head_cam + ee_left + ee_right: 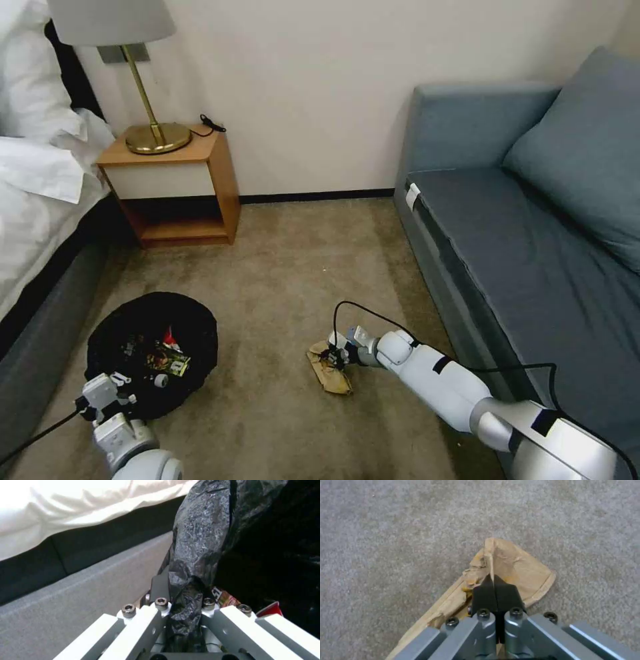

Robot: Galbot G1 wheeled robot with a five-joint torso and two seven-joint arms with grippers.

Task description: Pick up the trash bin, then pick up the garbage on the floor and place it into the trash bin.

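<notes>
Pinching a fold of the crumpled brown paper (506, 567) between closed black pads, the right gripper (339, 355) sits low over the carpet (280, 267), near the front of the blue sofa (533, 253). The paper lies on the carpet beneath it. The left gripper (181, 597) is clamped on the bag-covered rim of the trash bin (152, 353), which it holds up beside the bed (40, 200). Inside the bin lie a shiny snack packet (160, 359), a red-and-white wrapper (171, 339) and a white-capped bottle (160, 380).
</notes>
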